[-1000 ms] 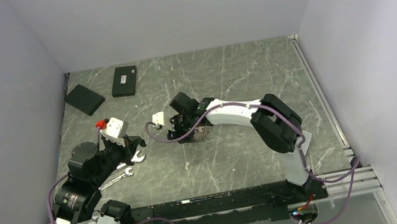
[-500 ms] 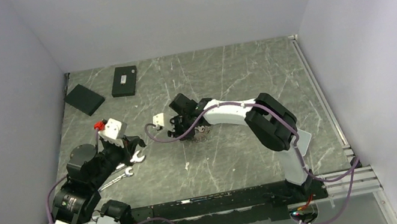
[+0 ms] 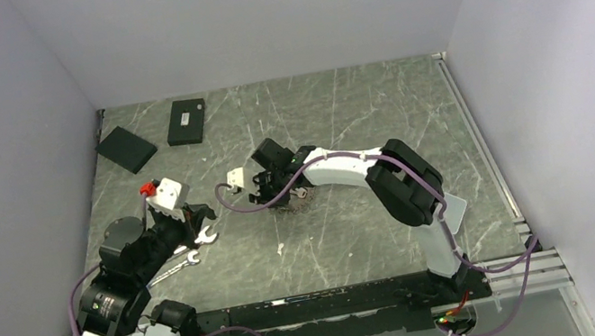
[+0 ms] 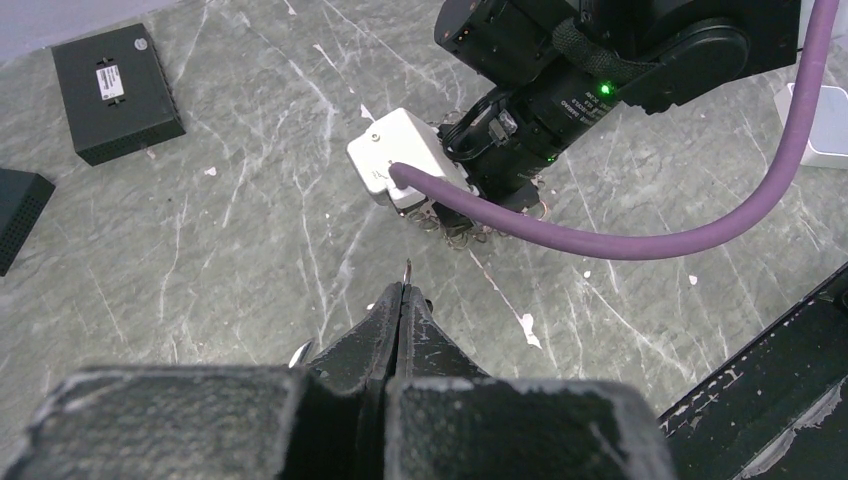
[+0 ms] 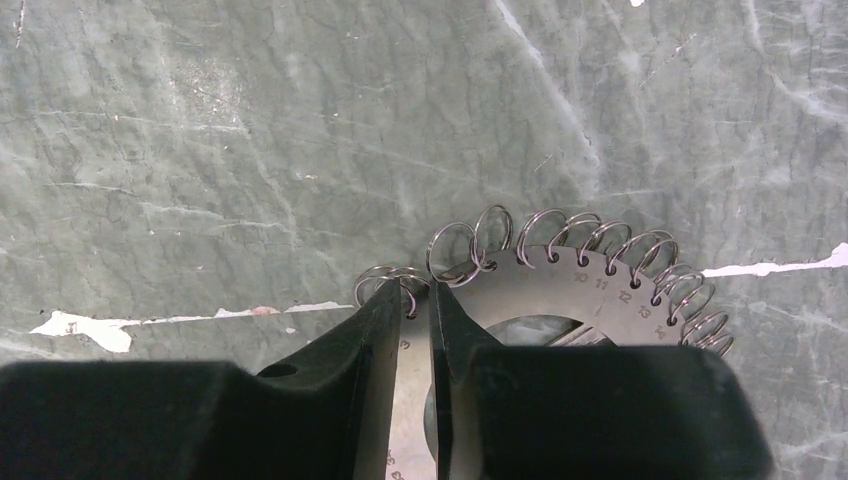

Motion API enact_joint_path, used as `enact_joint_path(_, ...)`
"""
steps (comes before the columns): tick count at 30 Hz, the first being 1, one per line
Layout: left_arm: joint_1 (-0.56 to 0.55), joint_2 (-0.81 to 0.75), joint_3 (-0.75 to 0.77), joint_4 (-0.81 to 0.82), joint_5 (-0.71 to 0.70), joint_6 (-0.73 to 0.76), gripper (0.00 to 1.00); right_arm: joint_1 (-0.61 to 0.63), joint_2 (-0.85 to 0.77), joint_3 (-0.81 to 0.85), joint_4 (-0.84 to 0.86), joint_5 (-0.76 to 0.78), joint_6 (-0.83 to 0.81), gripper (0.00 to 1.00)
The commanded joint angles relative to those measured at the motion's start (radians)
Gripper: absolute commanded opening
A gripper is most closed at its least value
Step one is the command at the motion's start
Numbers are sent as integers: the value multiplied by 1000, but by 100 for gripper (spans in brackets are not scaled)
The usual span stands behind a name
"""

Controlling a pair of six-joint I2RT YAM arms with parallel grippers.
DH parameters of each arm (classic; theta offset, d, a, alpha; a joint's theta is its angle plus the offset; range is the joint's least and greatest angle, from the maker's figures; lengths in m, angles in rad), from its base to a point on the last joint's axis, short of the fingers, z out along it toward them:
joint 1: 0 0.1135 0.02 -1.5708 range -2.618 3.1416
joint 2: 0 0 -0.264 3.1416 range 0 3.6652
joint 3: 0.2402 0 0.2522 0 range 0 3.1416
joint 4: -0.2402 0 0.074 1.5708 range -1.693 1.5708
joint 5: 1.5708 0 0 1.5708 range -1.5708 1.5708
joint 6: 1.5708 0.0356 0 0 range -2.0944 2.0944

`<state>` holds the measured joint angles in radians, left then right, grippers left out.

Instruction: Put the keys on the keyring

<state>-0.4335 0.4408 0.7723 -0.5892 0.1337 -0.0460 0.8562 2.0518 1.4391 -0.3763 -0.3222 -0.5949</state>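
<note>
Elbow of the right arm [image 3: 403, 179] has swung a bit left since a second ago, its wrist parked over the keyring [image 5: 590, 292], which lies flat mid-table [image 3: 361, 240]. The right gripper [image 5: 413, 295] has its jaws narrowed to a slit around one wire loop [image 5: 392, 278] on the rim, probably to steady it; can't tell if it's truly pinched. The left gripper [image 4: 404, 300] hangs back near its own side, pressed together, presumably waiting its turn.

Grey-green marbled table [image 3: 361, 240], white veins and chips. Black boxes [image 3: 186, 121]. Purple cable [image 4: 620, 247]. Silvery grey keyring [image 5: 590, 295], dark numerals. Silver wrenches [image 3: 190, 259]. Pale lilac walls [image 3: 251, 20].
</note>
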Motion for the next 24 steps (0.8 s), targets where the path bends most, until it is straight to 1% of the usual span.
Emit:
enact_joint_path(1, -1, -10, -5, 23, -9, -15, 0, -3, 16, 3, -7, 25, -14, 21)
enact_joint_path(7, -1, -8, -5, 24, -11, -17, 0, 5, 17, -1, -9, 26, -2, 21)
enact_joint_path(12, -1, -10, -7, 26, -14, -17, 0, 26, 15, -30, 2, 61, -2, 24)
enact_joint_path(15, -2, -9, -7, 25, -14, -17, 0, 50, 23, -34, -9, 82, 5, 23)
enact_joint_path(18, -1, -11, -8, 26, -16, -17, 0, 63, 26, -60, 22, 70, 20, 19)
enact_joint_path(19, -1, -11, -8, 26, -18, -17, 0, 64, 30, -63, 28, 69, 22, 8)
enact_joint_path(20, -1, -12, -8, 26, -17, -17, 0, 65, 36, -61, 31, 73, 28, 0)
enact_joint_path(24, -2, -14, -10, 28, -23, -17, 0, 66, 44, -41, 40, 72, 41, 0)
